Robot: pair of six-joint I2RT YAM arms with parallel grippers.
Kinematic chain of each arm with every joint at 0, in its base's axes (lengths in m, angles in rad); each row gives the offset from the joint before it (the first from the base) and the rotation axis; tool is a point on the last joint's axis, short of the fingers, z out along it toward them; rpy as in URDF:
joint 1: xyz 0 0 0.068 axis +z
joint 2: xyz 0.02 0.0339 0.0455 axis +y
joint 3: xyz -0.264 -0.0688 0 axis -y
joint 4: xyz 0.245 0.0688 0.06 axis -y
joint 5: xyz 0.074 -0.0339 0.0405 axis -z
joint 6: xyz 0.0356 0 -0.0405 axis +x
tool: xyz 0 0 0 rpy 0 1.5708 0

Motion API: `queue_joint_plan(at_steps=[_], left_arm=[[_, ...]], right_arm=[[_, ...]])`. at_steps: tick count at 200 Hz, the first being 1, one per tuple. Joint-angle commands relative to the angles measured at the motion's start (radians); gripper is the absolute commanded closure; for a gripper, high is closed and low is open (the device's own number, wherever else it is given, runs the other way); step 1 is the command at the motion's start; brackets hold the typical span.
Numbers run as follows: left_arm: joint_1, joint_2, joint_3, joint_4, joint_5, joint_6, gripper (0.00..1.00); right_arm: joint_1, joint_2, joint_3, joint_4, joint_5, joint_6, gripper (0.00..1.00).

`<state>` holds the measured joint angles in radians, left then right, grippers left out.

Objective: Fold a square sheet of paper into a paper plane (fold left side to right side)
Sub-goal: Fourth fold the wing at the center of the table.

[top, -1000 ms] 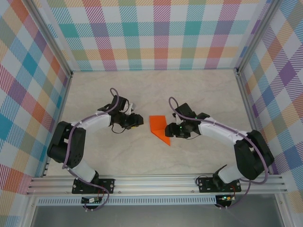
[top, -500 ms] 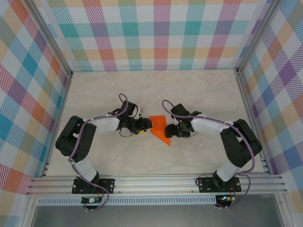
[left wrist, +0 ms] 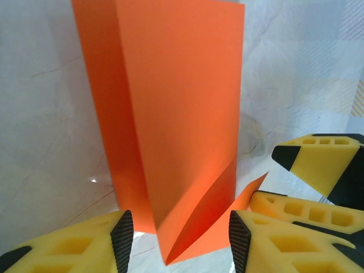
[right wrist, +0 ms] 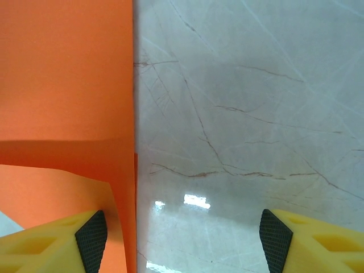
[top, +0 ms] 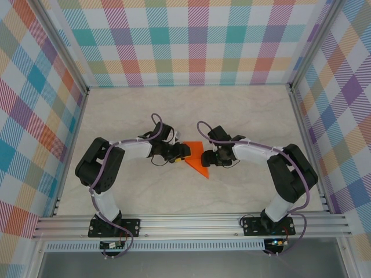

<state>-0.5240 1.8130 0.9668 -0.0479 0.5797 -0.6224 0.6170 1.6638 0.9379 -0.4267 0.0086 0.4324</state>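
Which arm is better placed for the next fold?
Left, probably. The left gripper stands open astride the near end of the square sheet of paper. The right gripper has one finger at the sheet's edge and the other over bare table.

No legible text or markings

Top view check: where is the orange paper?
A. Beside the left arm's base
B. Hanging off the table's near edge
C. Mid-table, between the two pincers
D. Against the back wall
C: the orange paper lies on the table between the left pincer and the right pincer.
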Motion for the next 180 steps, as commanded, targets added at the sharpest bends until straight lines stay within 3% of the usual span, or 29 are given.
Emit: queue_joint_plan(at_steps=[1,27,73,137,180], left_arm=[[-0.014,0.012,0.027,0.014,0.014,-0.013,0.57],[-0.019,0.016,0.036,0.018,0.016,-0.016,0.75],[-0.021,0.0,0.035,0.013,0.008,-0.013,0.93],[-0.021,-0.005,0.048,-0.009,-0.01,-0.014,1.0],[-0.024,0.022,0.067,-0.009,0.0,-0.021,1.0]], right_arm=[[0.003,-0.003,0.002,0.005,0.012,-0.003,0.27],[0.003,-0.023,-0.009,0.008,0.023,0.003,0.27],[0.003,-0.102,-0.017,-0.026,0.085,-0.01,0.18],[0.003,-0.347,-0.073,-0.085,0.19,-0.048,0.03],[0.038,-0.544,-0.181,-0.032,0.203,-0.045,0.02]])
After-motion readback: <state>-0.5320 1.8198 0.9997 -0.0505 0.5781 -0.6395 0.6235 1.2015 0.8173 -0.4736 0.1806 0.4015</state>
